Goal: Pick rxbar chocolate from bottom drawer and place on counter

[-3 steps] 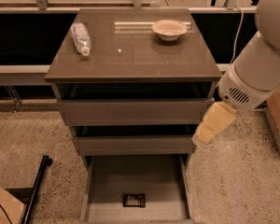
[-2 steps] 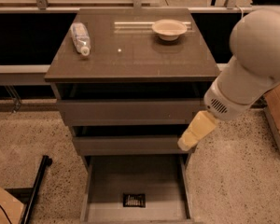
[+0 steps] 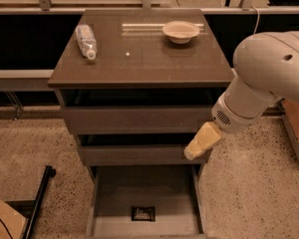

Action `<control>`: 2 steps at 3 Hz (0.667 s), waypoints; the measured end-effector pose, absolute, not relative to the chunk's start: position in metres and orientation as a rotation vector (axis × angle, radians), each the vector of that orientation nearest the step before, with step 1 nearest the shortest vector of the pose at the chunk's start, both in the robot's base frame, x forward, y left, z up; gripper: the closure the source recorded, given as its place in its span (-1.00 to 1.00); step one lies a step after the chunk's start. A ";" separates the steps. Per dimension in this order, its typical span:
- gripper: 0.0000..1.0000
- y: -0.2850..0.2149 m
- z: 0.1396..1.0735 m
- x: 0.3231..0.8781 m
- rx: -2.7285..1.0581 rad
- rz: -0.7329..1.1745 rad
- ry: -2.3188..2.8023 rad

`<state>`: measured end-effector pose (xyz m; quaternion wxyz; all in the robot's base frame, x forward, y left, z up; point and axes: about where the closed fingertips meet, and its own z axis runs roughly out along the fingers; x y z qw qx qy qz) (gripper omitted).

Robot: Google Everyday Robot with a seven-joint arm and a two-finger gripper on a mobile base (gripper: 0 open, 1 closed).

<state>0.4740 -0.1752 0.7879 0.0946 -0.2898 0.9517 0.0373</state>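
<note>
In the bottom drawer [image 3: 119,193], rxbar chocolate [image 3: 143,213] lying flat toward its front, my gripper [image 3: 202,142] above the drawer's right wall, open or closed I cannot tell.

Black rxbar chocolate [image 3: 143,213] flat on open bottom drawer [image 3: 117,193] floor; pincer [image 3: 194,151] above-right.

Three drawers [image 3: 134,155], one bar [image 3: 143,213], one bottle [image 3: 85,41], one bowl [image 3: 180,31], one tool [image 3: 195,149] beside drawers.

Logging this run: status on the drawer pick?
Claw at right end of middle drawer, above open bottom drawer. Rxbar chocolate flat on drawer floor, untouched. Nothing covering it; bottle and bowl up on counter.
</note>
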 end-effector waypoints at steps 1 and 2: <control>-1.00 -0.179 0.768 0.485 -0.720 0.163 2.883; -1.00 -0.172 0.755 0.505 -0.614 0.208 2.895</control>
